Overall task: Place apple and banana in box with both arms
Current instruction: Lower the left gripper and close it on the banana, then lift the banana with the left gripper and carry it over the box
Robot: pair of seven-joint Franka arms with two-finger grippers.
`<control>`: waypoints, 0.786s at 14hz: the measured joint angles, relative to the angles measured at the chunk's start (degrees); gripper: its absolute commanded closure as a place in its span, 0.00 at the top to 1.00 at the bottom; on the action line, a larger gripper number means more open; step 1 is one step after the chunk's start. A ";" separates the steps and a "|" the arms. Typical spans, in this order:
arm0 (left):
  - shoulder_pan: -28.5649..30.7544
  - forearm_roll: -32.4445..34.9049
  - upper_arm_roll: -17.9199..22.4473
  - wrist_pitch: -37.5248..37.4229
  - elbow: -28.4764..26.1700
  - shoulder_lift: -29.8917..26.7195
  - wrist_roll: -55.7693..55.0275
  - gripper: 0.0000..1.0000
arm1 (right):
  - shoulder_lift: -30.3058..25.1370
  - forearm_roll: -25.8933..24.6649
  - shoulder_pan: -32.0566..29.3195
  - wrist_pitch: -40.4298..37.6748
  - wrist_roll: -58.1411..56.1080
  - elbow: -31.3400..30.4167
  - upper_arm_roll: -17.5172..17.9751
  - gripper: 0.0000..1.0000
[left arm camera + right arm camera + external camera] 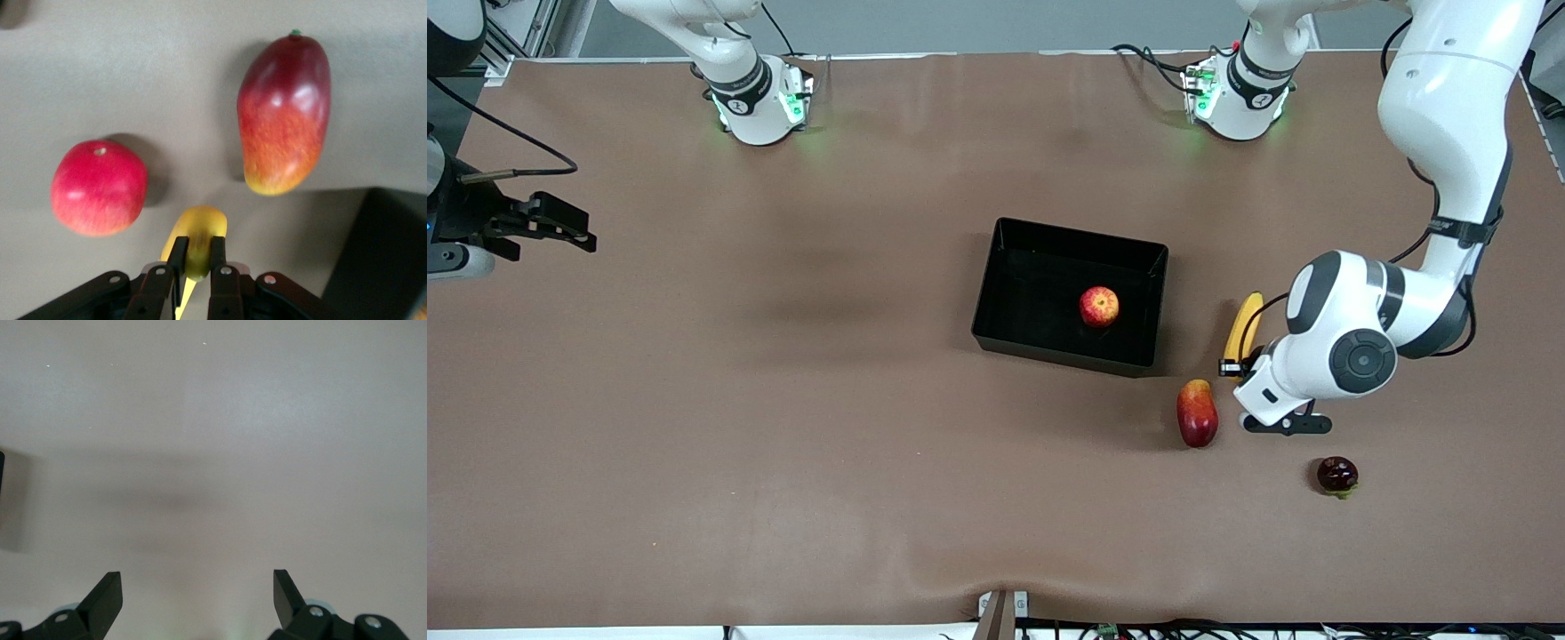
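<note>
The apple (1099,306) sits inside the black box (1080,237) at the table's middle. The yellow banana (1245,322) is held up just outside the box, toward the left arm's end of the table. My left gripper (1240,363) is raised, holding the banana's end that is nearer the front camera. In the left wrist view the left gripper (197,252) is shut on the banana (199,227), with a black finger pressed against each side. My right gripper (560,224) waits at the right arm's end of the table. The right wrist view shows the right gripper (198,593) open over bare table.
A red-orange mango-like fruit (1197,412) (285,113) lies close to the left gripper, nearer the front camera than the banana. A round dark purple fruit (1336,475) (99,187) lies nearer still. A corner of the box (390,253) shows in the left wrist view.
</note>
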 measured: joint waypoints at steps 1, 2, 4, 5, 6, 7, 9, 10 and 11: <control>-0.01 0.00 -0.79 -2.78 0.85 -0.96 0.00 0.00 | 0.00 0.00 0.00 0.01 0.00 0.00 0.00 1.00; -0.02 0.00 -1.63 -5.57 1.92 -1.85 0.00 0.00 | 0.00 -0.01 0.00 0.01 0.00 0.00 0.00 1.00; -0.06 -2.34 -2.90 -9.32 4.36 -3.27 -0.20 0.00 | 0.00 -0.09 0.00 0.09 0.00 0.00 -0.01 1.00; -0.12 -5.06 -3.13 -9.95 5.50 -3.77 -0.69 0.00 | 0.00 -0.11 0.00 0.17 0.00 0.00 0.00 1.00; -0.30 -7.95 -3.23 -10.22 6.43 -4.07 -2.01 0.00 | 0.00 -0.12 0.00 0.18 0.00 0.00 -0.01 1.00; -0.78 -9.96 -3.35 -10.45 7.07 -4.13 -4.64 0.00 | 0.00 -0.13 0.00 0.18 0.00 0.00 -0.01 1.00; -3.84 -11.30 -3.57 -10.44 7.48 -3.97 -12.48 0.00 | 0.00 -0.15 -0.01 0.19 0.00 0.00 -0.04 1.00; -6.52 -11.37 -3.64 -10.31 8.18 -3.57 -17.91 0.00 | 0.00 -0.15 -0.01 0.19 0.00 0.00 -0.05 1.00; -9.48 -11.37 -3.67 -9.88 9.31 -2.86 -23.89 0.00 | 0.00 -0.16 -0.01 0.19 0.00 0.00 -0.05 1.00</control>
